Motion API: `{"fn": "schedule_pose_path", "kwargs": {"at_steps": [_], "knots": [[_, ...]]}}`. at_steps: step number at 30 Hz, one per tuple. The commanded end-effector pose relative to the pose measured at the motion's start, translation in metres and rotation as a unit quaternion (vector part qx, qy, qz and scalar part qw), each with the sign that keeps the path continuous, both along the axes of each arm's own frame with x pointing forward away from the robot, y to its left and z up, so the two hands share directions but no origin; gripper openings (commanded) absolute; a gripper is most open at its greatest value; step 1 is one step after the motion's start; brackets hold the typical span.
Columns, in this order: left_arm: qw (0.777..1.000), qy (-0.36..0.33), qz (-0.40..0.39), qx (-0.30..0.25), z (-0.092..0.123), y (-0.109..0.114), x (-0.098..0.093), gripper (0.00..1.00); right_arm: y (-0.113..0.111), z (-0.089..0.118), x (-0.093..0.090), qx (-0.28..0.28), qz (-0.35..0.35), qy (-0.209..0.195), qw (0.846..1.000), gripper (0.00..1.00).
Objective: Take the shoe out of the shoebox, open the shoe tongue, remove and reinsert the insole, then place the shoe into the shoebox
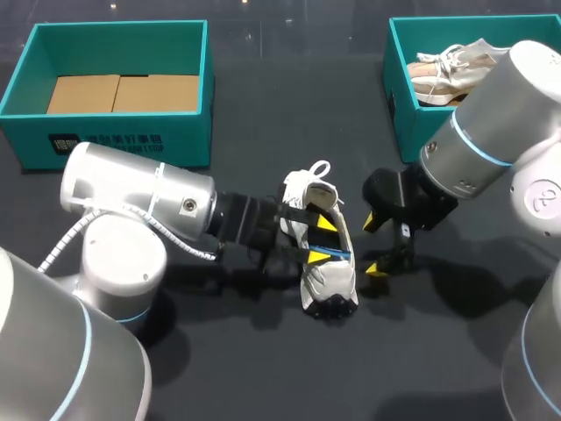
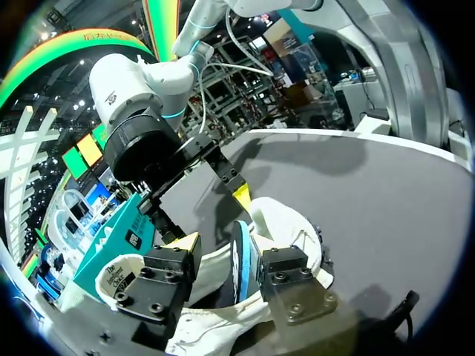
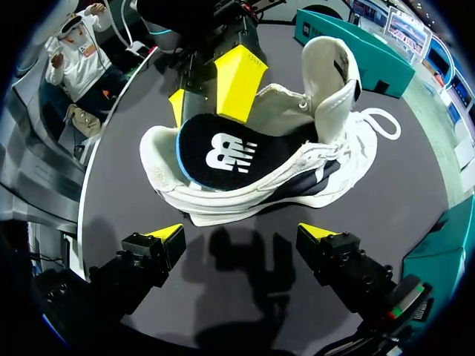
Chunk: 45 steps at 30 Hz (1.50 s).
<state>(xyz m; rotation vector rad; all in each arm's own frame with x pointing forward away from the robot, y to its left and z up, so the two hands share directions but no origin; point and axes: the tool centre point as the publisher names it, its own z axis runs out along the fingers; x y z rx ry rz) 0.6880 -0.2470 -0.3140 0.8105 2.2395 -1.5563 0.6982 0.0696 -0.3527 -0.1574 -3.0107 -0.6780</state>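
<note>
Plainly the soft white mesh sneaker point(image 1: 324, 281) on the dark tabletop point(image 1: 263, 368) looks light and floppy, its thin bendy black insole point(image 3: 223, 152) best pinched at the heel edge; the left end effector point(image 1: 324, 239) sits inside the sneaker, grip untellable, the right end effector point(image 1: 375, 246) released just beside it.

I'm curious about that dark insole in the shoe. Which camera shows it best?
The right wrist view: the insole faces it, dark top plainly showing. The left wrist view sees it edge-on; the head view only a blue sliver.
</note>
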Motion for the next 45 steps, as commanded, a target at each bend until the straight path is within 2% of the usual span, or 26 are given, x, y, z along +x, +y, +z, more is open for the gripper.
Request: {"fn": "schedule_pose_path", "kwargs": {"at_steps": [1, 7, 10, 30, 35, 42, 43, 44, 45], "knots": [[0.999, 0.006, -0.02, 0.024, 0.008, 0.009, 0.002, 0.42, -0.023, 0.017, -0.011, 0.003, -0.009, -0.007, 1.0, 1.0], [0.997, 0.006, -0.046, 0.067, 0.008, 0.024, 0.003, 0.43, -0.056, 0.032, -0.018, -0.007, -0.029, -0.008, 1.0, 1.0], [0.995, 0.004, -0.055, 0.088, 0.011, 0.033, 0.006, 0.44, -0.069, 0.033, -0.02, 0.0, -0.008, 0.007, 1.0, 1.0], [0.968, -0.029, -0.166, 0.185, 0.048, 0.075, 0.036, 0.41, -0.069, 0.033, -0.02, 0.0, -0.008, 0.007, 1.0, 1.0], [0.959, -0.039, -0.192, 0.206, 0.053, 0.082, 0.039, 0.4, -0.11, 0.045, -0.03, -0.013, -0.049, 0.005, 0.999, 1.0], [0.943, -0.045, -0.234, 0.232, 0.065, 0.085, 0.046, 0.38, -0.148, 0.052, -0.042, -0.026, -0.096, 0.008, 0.995, 1.0], [0.941, -0.046, -0.24, 0.235, 0.066, 0.085, 0.046, 0.36, -0.151, 0.052, -0.044, -0.02, -0.099, 0.008, 0.995, 1.0], [0.937, -0.047, -0.249, 0.239, 0.068, 0.085, 0.047, 0.28, -0.151, 0.052, -0.044, -0.02, -0.099, 0.008, 0.995, 1.0], [0.934, -0.048, -0.257, 0.242, 0.069, 0.084, 0.047, 0.04, -0.151, 0.052, -0.044, -0.02, -0.099, 0.008, 0.995, 1.0]]}}
